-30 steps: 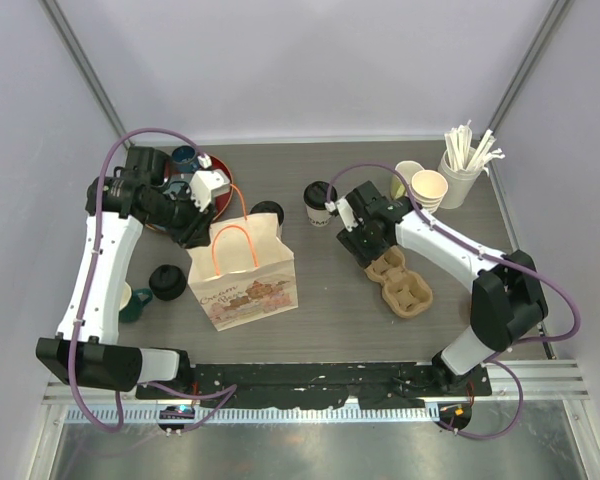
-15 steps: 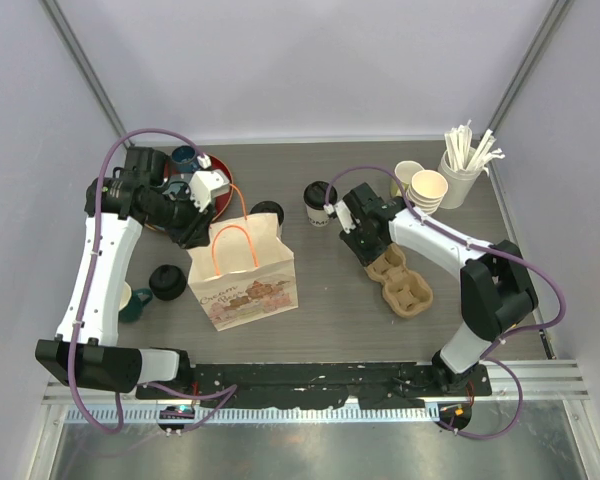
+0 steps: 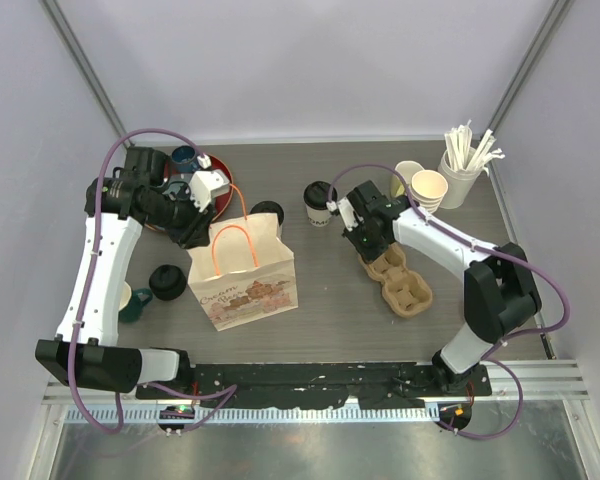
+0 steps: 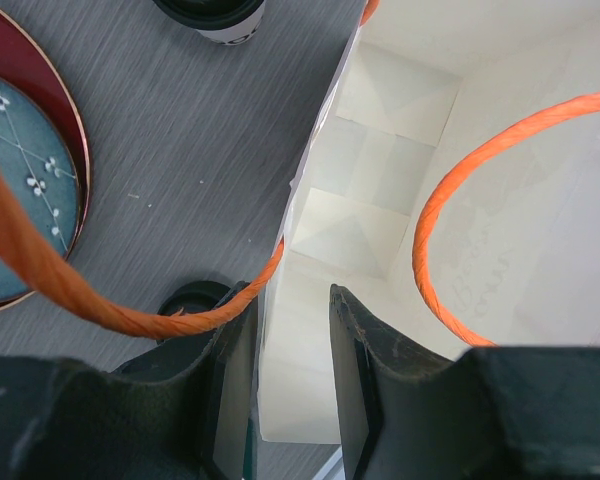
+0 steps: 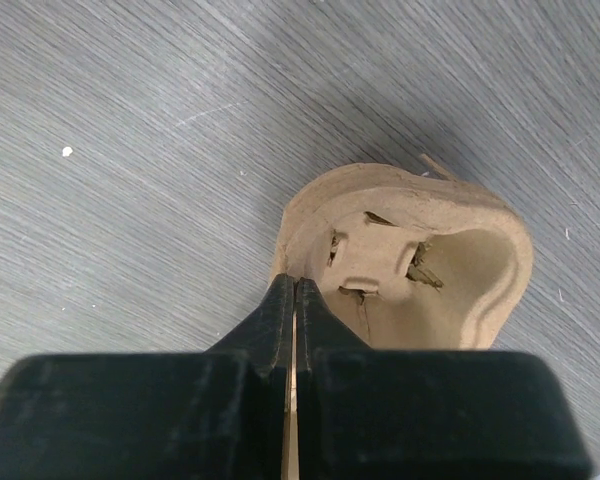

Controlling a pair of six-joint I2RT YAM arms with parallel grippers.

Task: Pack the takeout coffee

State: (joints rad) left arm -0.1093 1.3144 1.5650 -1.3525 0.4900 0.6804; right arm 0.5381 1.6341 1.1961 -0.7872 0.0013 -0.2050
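Observation:
Two takeout coffees stand at the back: one lidded cup (image 3: 320,201) mid-table, another (image 3: 268,212) (image 4: 212,10) just behind the paper bag (image 3: 245,280) (image 4: 480,100). My left gripper (image 3: 201,227) (image 4: 290,320) straddles the bag's rim near a corner. Its jaws are apart, one outside and one inside, and the orange handle (image 4: 130,315) lies over the outer finger. My right gripper (image 3: 367,247) (image 5: 295,285) is shut on the far rim of the brown pulp cup carrier (image 3: 407,287) (image 5: 420,270), which lies flat and holds no cups.
A red plate (image 3: 221,196) (image 4: 30,120) sits behind the bag. Left of the bag stand a black-lidded thing (image 3: 167,282) and a green mug (image 3: 132,303). Bare paper cups (image 3: 428,188) and a holder of white sticks (image 3: 465,165) are at the back right.
The right gripper has closed on the carrier's rim after edging slightly toward it. The left arm and the bag have not moved.

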